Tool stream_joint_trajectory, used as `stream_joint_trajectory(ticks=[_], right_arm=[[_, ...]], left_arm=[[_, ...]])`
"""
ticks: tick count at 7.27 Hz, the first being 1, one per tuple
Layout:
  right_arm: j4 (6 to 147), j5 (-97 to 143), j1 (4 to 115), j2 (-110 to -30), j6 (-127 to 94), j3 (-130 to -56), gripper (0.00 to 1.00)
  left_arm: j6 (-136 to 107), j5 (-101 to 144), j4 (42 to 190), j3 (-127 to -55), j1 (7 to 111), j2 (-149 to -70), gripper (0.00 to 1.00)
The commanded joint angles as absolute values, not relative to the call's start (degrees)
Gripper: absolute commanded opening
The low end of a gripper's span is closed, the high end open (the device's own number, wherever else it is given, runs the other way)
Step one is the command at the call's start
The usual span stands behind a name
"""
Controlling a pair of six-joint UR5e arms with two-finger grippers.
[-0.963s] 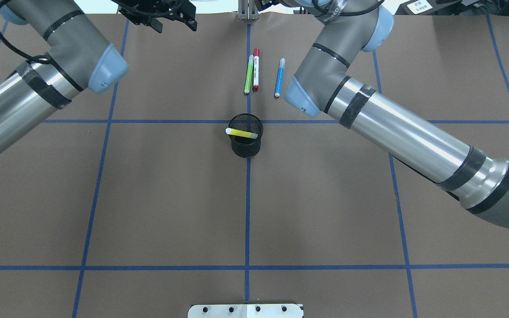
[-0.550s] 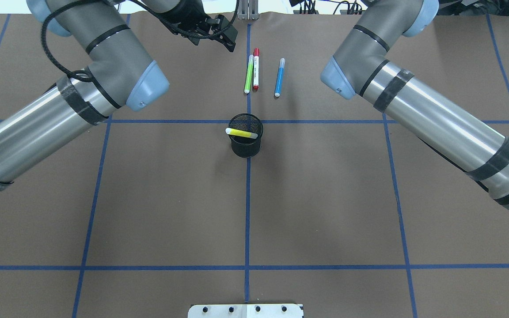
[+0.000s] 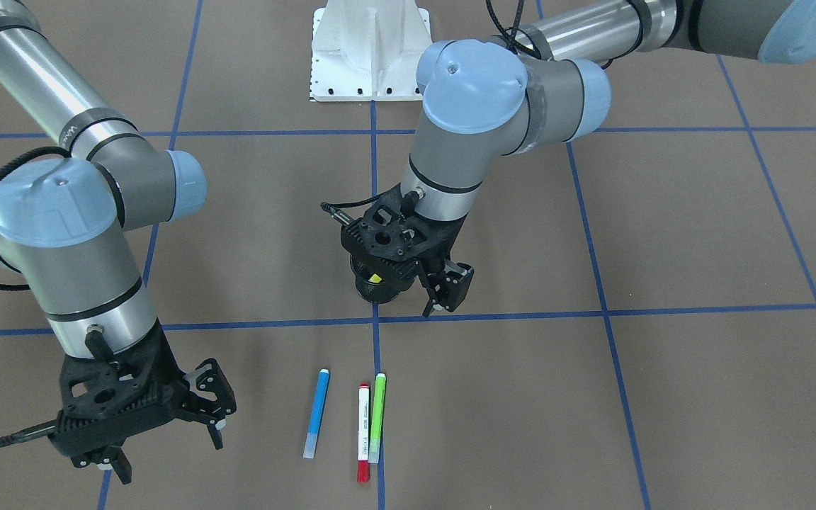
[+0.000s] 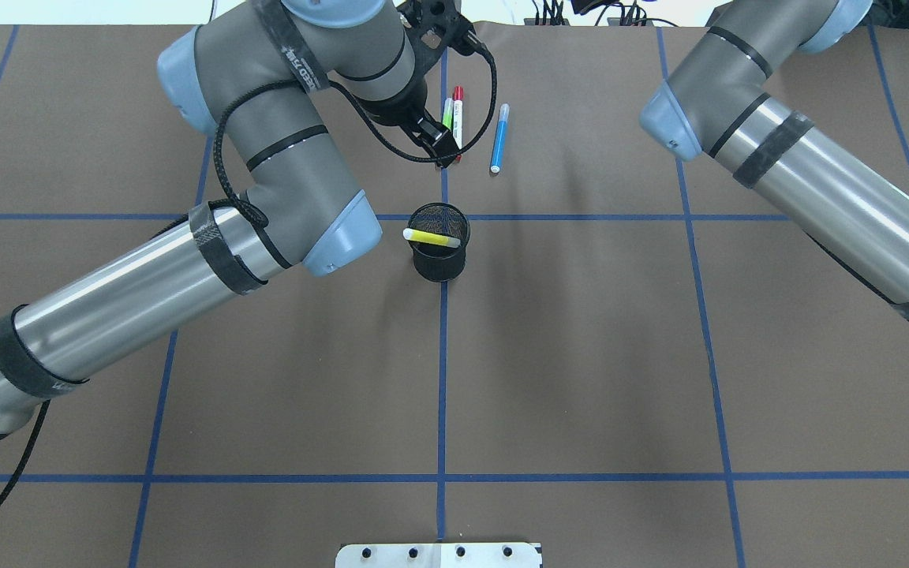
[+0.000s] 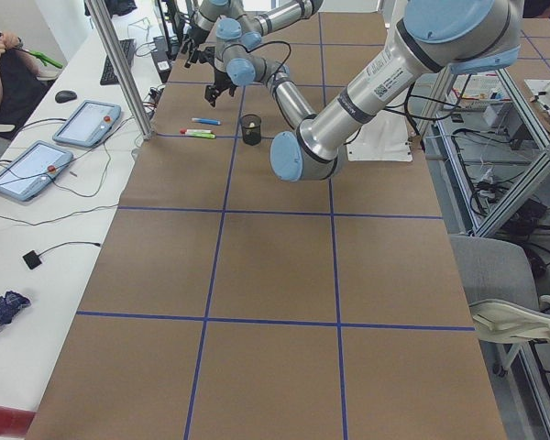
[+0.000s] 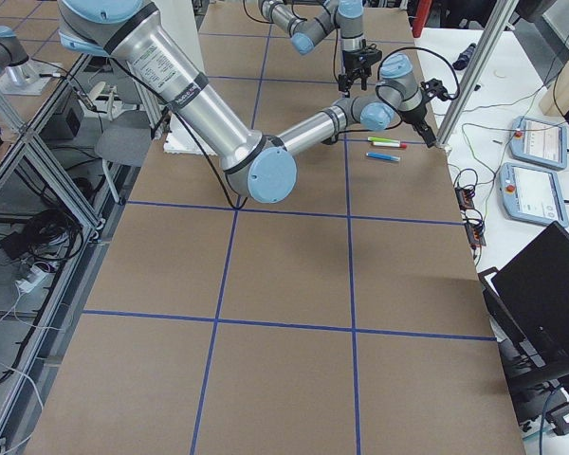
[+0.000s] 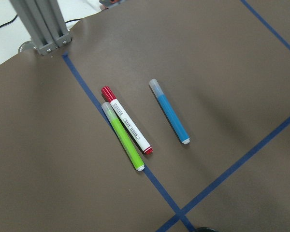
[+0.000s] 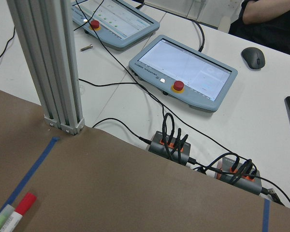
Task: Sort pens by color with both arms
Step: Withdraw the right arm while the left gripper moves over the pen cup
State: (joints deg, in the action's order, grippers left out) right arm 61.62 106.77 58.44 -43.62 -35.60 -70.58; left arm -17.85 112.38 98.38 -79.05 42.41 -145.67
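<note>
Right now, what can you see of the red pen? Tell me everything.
The red pen is a slim marker: white barrel with small printing, a red cap at one end and a red end piece at the other. It lies flat on the brown table, snug along the green pen. Nothing else touches it.

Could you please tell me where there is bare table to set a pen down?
The squares between the mesh cup and the white base mount are bare. Crowded: the far strip, where green pen, red-capped pen and blue pen lie by the left tool.
</note>
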Motion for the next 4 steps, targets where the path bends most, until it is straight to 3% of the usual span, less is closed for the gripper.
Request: stream_joint_trajectory(ticks=[1,4], right_arm=[[62.6,109.5,59.6,-44.7,-36.2,-70.9,0.99],[62.5,109.5,59.6,-45.1,-36.2,-70.8,0.99]], left_arm=[[-17.1,112.7,92.9,-79.5,40.6,-145.7,0.97],[-12.0,113.0,91.7,-79.7,38.3,-144.3,0.97]])
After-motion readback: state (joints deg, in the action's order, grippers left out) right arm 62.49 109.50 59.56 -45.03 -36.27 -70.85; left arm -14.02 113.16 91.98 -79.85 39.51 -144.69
